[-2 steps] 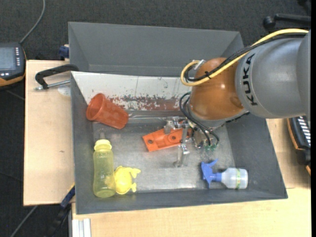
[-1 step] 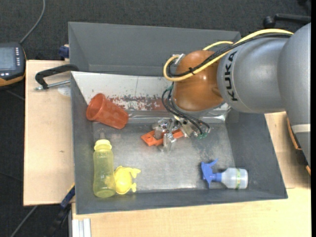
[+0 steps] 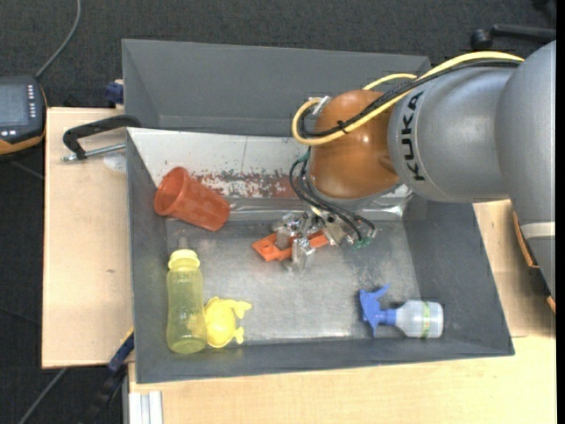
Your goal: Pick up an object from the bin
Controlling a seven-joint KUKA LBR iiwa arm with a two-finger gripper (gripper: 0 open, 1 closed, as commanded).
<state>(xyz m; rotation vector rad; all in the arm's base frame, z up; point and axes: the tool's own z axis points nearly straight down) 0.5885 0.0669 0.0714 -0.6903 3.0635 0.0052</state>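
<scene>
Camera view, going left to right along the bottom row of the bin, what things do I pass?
Yellow baby bottle → small yellow toy → blue-and-white spray head.

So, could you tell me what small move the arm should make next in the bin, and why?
Probably a slight shift toward the view's left: the gripper sits low at the middle of the bin, and the small orange piece pokes out mostly on that side of it. Whether it is already gripped I cannot tell.
</scene>
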